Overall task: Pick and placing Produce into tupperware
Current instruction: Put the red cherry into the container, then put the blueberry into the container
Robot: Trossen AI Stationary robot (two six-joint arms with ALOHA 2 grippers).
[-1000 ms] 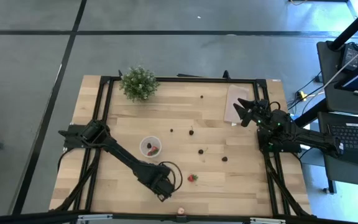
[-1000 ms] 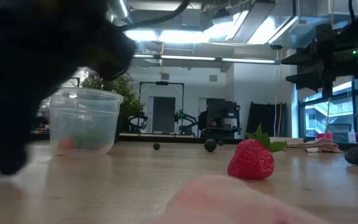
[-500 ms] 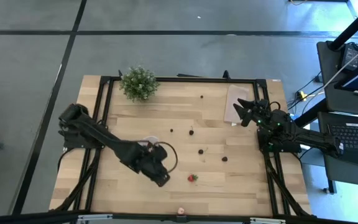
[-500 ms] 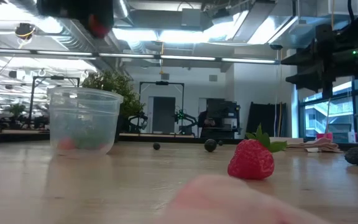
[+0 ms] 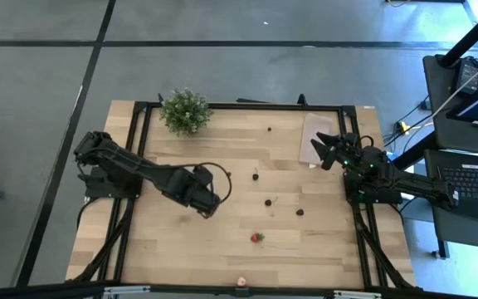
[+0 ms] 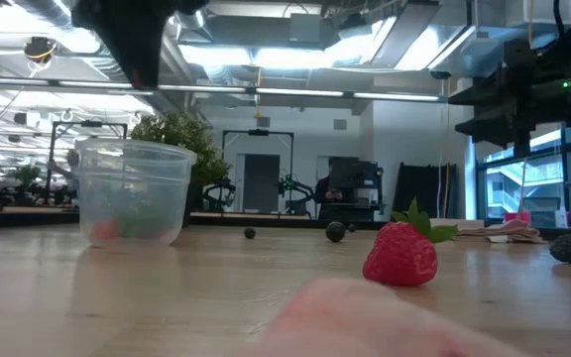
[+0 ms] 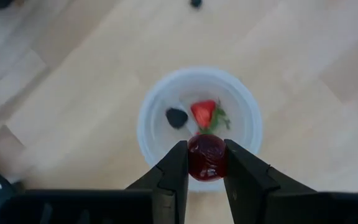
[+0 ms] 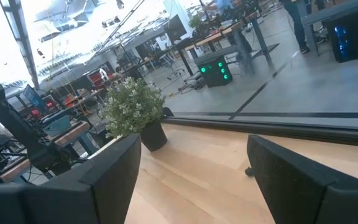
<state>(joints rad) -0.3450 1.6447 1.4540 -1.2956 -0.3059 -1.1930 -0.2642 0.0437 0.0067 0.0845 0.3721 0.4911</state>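
Note:
My left gripper (image 7: 205, 163) is shut on a dark red round fruit and hangs over the tupperware (image 7: 197, 127), a small round white cup. In the cup lie a strawberry (image 7: 204, 113) and a dark berry (image 7: 176, 117). The high view has this gripper (image 5: 207, 199) left of the table's middle, covering the cup. In the low view the cup (image 6: 132, 193) stands on the table below the gripper (image 6: 132, 45). Loose produce lies on the table: a strawberry (image 5: 257, 237) and dark berries (image 5: 268, 202), (image 5: 299, 212), (image 5: 256, 176). My right gripper (image 5: 326, 148) waits open at the right side. My left gripper pinches the dark red fruit (image 7: 206, 154) between its two fingers (image 7: 178, 169), one on each side of it. The fingers point down from above. The fruit is lifted clear, over the near part of the cup's rim.
A bushy potted plant (image 5: 185, 110) stands at the far left corner and a flat beige sheet (image 5: 315, 137) lies far right. One more berry (image 5: 270, 129) sits near the far edge and a pale red fruit (image 5: 241, 282) at the near edge.
My left gripper has risen from the table near its near edge with the red fruit between its fingers. It has moved toward the far edge and a little left, and now stands over the cup. The right arm has kept still.

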